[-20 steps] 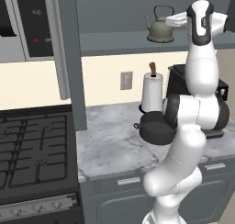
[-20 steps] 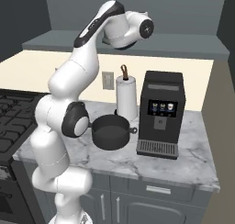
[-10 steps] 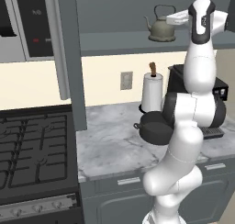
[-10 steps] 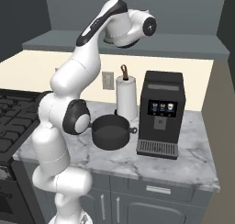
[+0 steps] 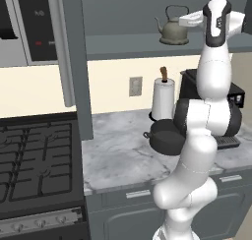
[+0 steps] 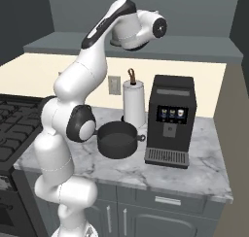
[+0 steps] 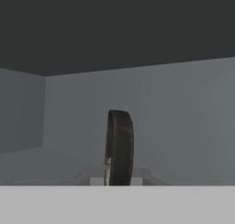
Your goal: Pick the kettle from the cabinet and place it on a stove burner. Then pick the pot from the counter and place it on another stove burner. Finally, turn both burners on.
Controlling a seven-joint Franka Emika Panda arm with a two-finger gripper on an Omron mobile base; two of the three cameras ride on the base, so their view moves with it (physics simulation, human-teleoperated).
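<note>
Kitchen from the left base camera: small squat grey-olive metal kettle [image 5: 173, 31] upright on the inner shelf of the dark blue-grey wall cabinet [image 5: 128, 43], flat-panel door [image 5: 74, 62] swung open. White arm raised to shelf height, end effector [image 5: 183, 21] level with the kettle's thin arched handle, at its right side. Below, on the white-grey veined marble surface [image 5: 118, 155], round low dark charcoal pot [image 5: 165, 135] just in front of a white paper towel roll [image 5: 162, 99] on its stand. To the left, black cast-iron grates of the gas cooktop [image 5: 29, 155] bare, a row of front knobs [image 5: 39, 224] along the edge. Silver-framed microwave [image 5: 24, 22] above the cooktop.

From the right base camera: same pot [image 6: 116, 140] between the arm and a black coffee machine [image 6: 171, 119] with a small lit screen, paper towel roll [image 6: 134, 105] behind both. Wrist lifted to the cabinet's lower edge [image 6: 194, 49].

From the hand camera: dark curved band of the kettle handle [image 7: 120, 147] seen edge-on, rising from between the fingertips against the grey cabinet back wall [image 7: 174, 113]. End effector clenched on that handle.
</note>
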